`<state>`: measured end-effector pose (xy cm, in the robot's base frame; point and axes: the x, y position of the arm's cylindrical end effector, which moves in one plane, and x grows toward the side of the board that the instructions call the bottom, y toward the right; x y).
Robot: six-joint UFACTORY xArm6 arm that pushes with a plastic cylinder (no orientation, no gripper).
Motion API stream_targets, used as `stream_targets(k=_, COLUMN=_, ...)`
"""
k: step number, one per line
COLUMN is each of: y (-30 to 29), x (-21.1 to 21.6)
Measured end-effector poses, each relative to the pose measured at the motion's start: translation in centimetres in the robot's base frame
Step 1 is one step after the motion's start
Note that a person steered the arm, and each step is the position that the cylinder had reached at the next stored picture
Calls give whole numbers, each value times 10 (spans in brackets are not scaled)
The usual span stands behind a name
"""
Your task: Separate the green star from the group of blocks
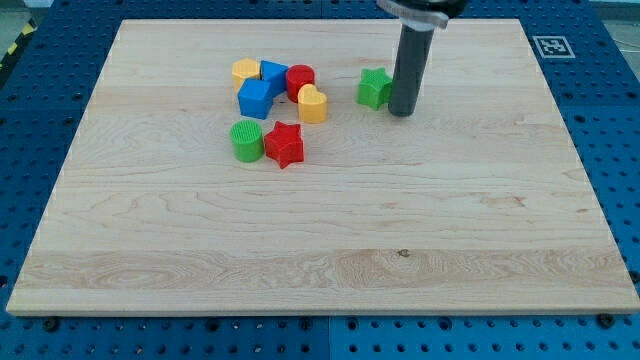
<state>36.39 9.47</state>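
Camera view: my tip (401,112) sat touching or just beside the green star (374,88), on the star's right. It was a plain rod, no jaws, holding nothing. Left of the star, with a gap, lay the yellow heart (313,103) and the cluster. Step looked nearly done. Next push would need my tip kept on the star's right.

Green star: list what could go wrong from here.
1. My tip sits against the green star on the view's right; pushing left too far would drive it into the yellow heart and the group.
2. The star could spin off my tip if pushed off-centre.
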Motion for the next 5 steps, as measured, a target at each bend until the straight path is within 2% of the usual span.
stream_targets(k=2, y=-99, x=-53)
stream_targets(k=3, y=-94, x=-63)
stream_targets(k=4, y=-50, x=-66)
stream_targets(k=5, y=-56, x=-86)
